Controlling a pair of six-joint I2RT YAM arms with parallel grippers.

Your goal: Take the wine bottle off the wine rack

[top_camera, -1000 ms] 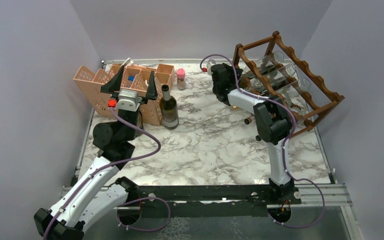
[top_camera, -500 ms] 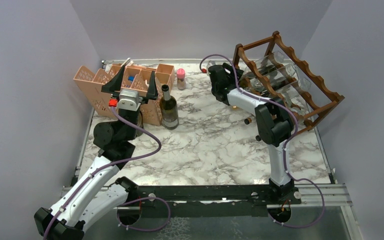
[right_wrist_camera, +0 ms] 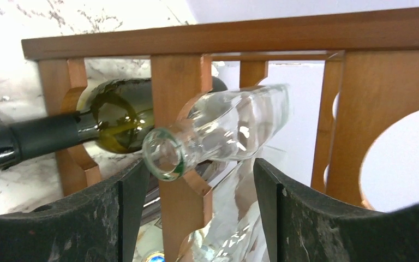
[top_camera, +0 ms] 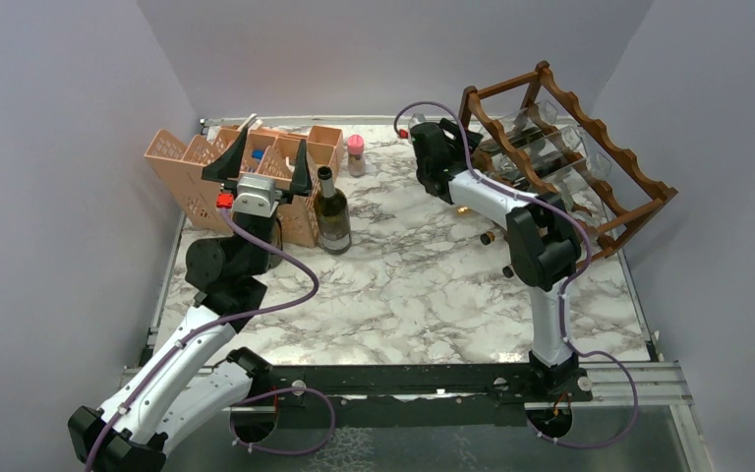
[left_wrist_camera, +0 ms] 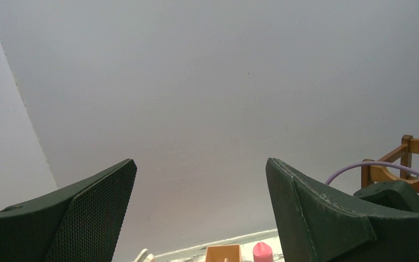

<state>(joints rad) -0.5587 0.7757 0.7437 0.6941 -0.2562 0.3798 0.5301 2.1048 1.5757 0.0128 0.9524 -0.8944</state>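
The dark reddish-brown wine rack (top_camera: 609,162) stands tilted at the back right. In the right wrist view the wine rack (right_wrist_camera: 223,35) fills the frame. A green wine bottle (right_wrist_camera: 114,117) lies in it, its dark-capped neck sticking out to the left. Beside it lies a clear glass bottle (right_wrist_camera: 223,128), its mouth just above my left fingertip. My right gripper (right_wrist_camera: 199,180) is open at the rack's back left end and holds nothing. My left gripper (top_camera: 268,157) is raised above the organiser, open and empty, facing the back wall (left_wrist_camera: 201,164).
A peach-pink lattice organiser (top_camera: 182,162) stands at the back left. A dark wine bottle (top_camera: 332,211) stands upright on the marble table next to it. A small pink-capped bottle (top_camera: 356,152) stands near the back wall. Grey walls close in on three sides.
My right wrist has shifted slightly toward the back wall at the rack's end. The left arm has barely moved and stays open.
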